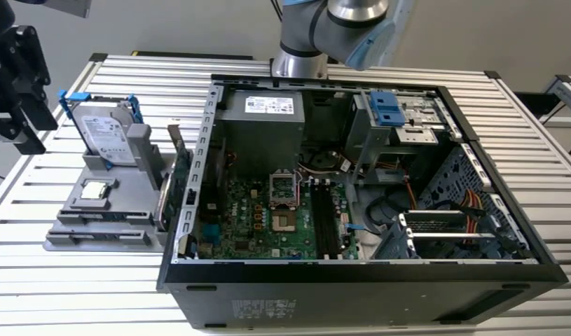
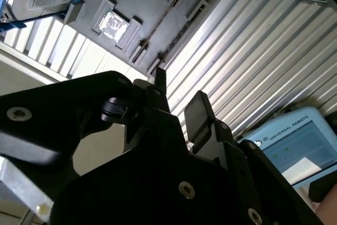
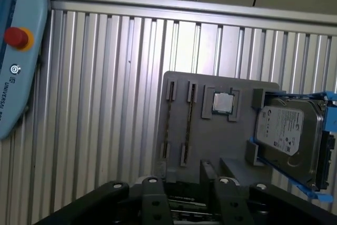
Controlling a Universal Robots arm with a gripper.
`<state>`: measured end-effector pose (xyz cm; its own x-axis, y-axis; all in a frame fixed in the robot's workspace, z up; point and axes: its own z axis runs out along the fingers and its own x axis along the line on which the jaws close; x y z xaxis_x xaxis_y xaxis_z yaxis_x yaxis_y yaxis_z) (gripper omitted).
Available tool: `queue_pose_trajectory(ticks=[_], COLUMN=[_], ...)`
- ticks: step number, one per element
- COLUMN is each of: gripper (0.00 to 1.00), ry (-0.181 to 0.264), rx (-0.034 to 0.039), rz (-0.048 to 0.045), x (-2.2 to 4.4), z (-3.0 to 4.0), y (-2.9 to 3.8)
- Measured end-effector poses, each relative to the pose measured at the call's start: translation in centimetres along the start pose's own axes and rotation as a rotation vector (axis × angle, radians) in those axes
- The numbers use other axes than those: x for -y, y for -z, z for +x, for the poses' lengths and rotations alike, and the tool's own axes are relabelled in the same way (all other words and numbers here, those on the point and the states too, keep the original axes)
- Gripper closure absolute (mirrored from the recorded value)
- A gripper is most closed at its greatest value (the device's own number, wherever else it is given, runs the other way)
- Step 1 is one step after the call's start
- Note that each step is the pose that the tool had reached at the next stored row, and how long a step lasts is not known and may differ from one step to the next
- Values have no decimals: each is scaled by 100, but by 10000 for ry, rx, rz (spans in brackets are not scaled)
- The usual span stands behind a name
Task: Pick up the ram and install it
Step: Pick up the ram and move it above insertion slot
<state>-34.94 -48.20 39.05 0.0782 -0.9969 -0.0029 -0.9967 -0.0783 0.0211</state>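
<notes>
From where I stand I count one table (image 1: 61, 280), and on it one open computer case (image 1: 360, 301), one grey holder (image 1: 80, 239), one hard drive (image 1: 108, 136), one processor chip (image 1: 95, 189), one expansion card and two ram (image 1: 176, 183) sticks. The holder has two long slots (image 3: 169, 122). There is one robot arm (image 1: 299, 35) and one teach pendant (image 3: 16, 51).

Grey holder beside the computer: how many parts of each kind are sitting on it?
Hard drive: 1
Processor chip: 1
Ram sticks: 2, standing edge-on in their slots
Expansion card: 1
Total: 5
</notes>
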Motion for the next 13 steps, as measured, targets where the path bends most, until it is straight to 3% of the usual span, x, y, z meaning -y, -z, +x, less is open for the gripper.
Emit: queue_pose_trajectory(ticks=[9, 10, 13], gripper=[0, 0, 0], ry=[44, 43, 48], rx=[2, 26, 230], rz=[0, 1, 18], x=[0, 0, 0], z=[0, -1, 0], y=[0, 0, -6])
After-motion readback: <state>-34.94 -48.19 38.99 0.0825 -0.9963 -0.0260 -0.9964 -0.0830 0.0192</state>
